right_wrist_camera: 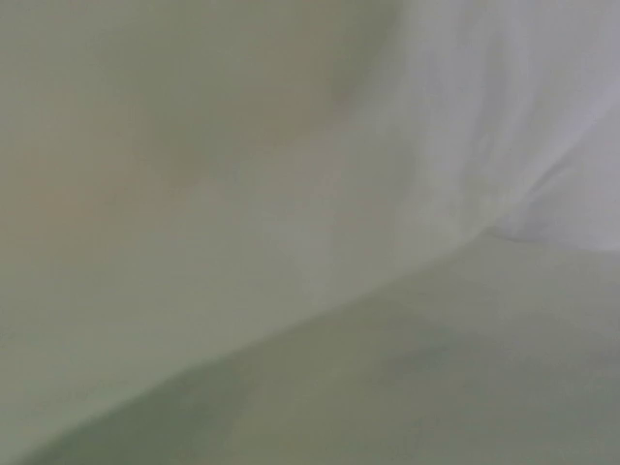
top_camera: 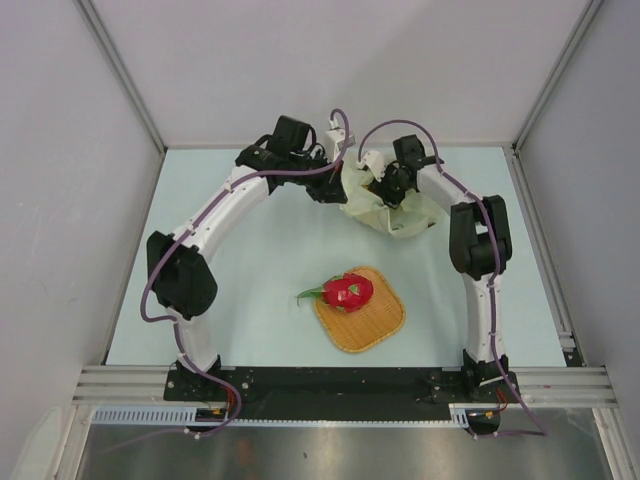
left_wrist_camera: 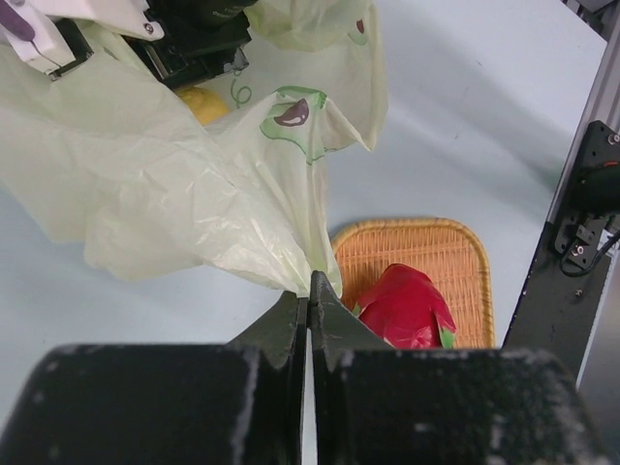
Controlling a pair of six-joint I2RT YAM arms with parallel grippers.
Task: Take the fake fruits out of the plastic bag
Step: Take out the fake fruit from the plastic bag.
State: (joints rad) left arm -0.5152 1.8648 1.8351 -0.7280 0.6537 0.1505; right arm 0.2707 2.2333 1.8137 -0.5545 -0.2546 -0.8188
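Observation:
The plastic bag [top_camera: 392, 212] lies crumpled at the back of the table, pale and translucent with small printed marks. My left gripper [left_wrist_camera: 308, 295] is shut on a pinched edge of the plastic bag [left_wrist_camera: 174, 184] and holds it up. My right gripper [top_camera: 386, 188] reaches down into the bag's mouth, its fingertips hidden by plastic. The right wrist view shows only blurred film [right_wrist_camera: 291, 242]. A yellow lemon [left_wrist_camera: 203, 103] shows inside the bag beside the right wrist's black body [left_wrist_camera: 194, 44]. The red-pink dragon fruit [top_camera: 348, 291] rests on the mat.
A rounded orange woven mat [top_camera: 375, 322] lies near the table's middle front and carries the dragon fruit [left_wrist_camera: 407, 308]. The mat's rim [left_wrist_camera: 426, 232] sits just beyond my left fingertips. Grey walls enclose the table on three sides. The right arm's base post [left_wrist_camera: 581, 223] stands at the right.

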